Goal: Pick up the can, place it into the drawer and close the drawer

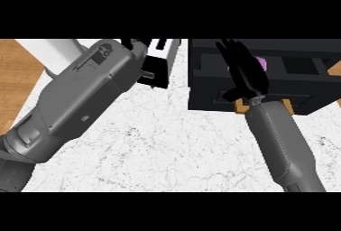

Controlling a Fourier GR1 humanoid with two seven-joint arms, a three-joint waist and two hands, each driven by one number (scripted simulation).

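Evidently the robot's right hand (245, 72) was over the black box-like drawer unit (206, 97) at upper right, black fingers straight and together, pointing away from the body, holding nothing. Just beside those fingers, a small pink-purple patch (264, 64) showed inside the drawer's dark opening; prob. the can, already down in the compartment, but too little was visible to be sure. Judging by that, the straight-fingered pose fit a hand w/ nothing left to carry, placed ready to push the drawer shut. Closing looked like the step still left to do. A small tan piece (241, 106) sat at the drawer's near edge by the wrist; couldn't tell what it was.

The left hand (136, 47) was mostly hidden behind its big grey forearm (80, 99), which ran diagonally up the left side. Only a bit of black showed at its tip, so whether its fingers were curled or straight: can't tell. A black-and-white object (158, 63) lay just beyond it, unidentifiable.

Surface: white marble-look countertop (173, 149) w/ fine grey veining. Wood-tone floor (16, 67) showed at far left, past the counter edge.
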